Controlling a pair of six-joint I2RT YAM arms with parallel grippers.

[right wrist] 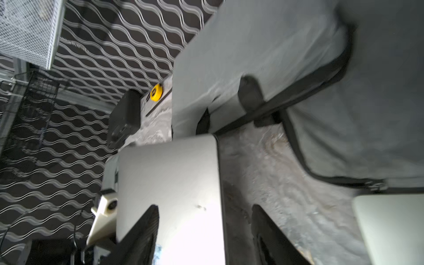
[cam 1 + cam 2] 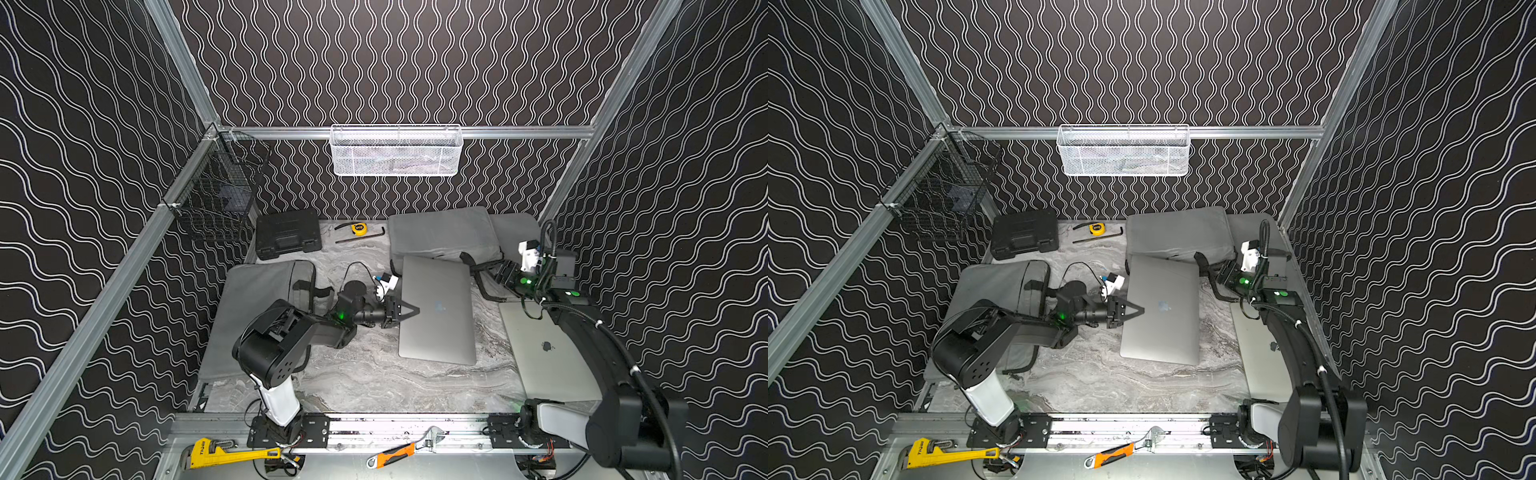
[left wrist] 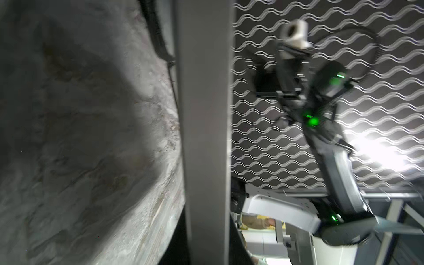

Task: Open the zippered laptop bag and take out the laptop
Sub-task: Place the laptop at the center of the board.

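Marbled worktop: left gripper is pinching the laptop by its left edge, just near of the grey bag, right gripper is gaping empty; advising a flat, slow nearward slide.

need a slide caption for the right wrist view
Open right gripper faces the silver laptop, with the gray laptop bag beyond it on the marbled table.
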